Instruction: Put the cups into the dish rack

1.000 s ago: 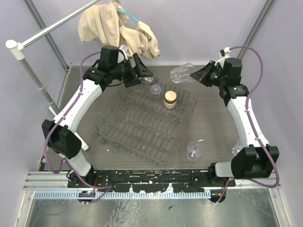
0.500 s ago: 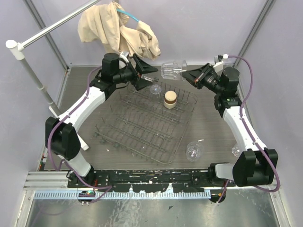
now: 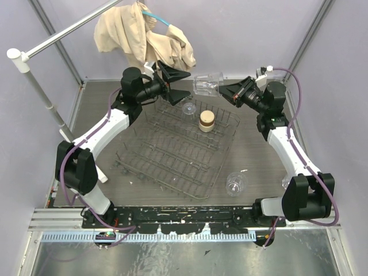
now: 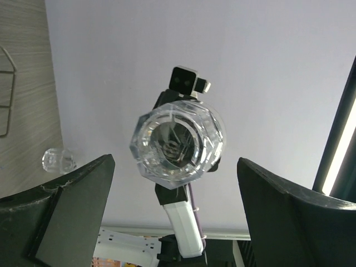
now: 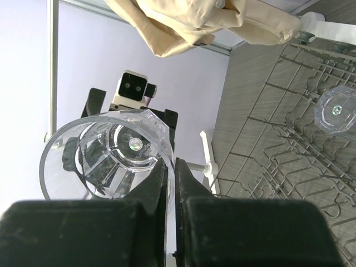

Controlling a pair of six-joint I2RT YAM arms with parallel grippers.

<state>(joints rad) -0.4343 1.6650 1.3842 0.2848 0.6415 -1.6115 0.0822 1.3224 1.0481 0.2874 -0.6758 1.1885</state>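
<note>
right fingers [image 3: 229, 90] gripping clear tumbler [image 3: 207, 84] | left fingers [image 3: 177, 74] gaping | dish rack [image 3: 167, 152] holding two cups [image 3: 206, 120] | another tumbler [image 3: 235, 183] waiting on tabletop [image 3: 259, 155]

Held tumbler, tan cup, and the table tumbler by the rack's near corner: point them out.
held tumbler [image 3: 208, 84], top external view, on its clear side wall.
tan cup [image 3: 206, 120], top external view, on its upward end.
table tumbler [image 3: 234, 184], top external view, on its middle.

Right hand [image 3: 223, 91] holds clear cup [image 3: 207, 84] (aloft).
</note>
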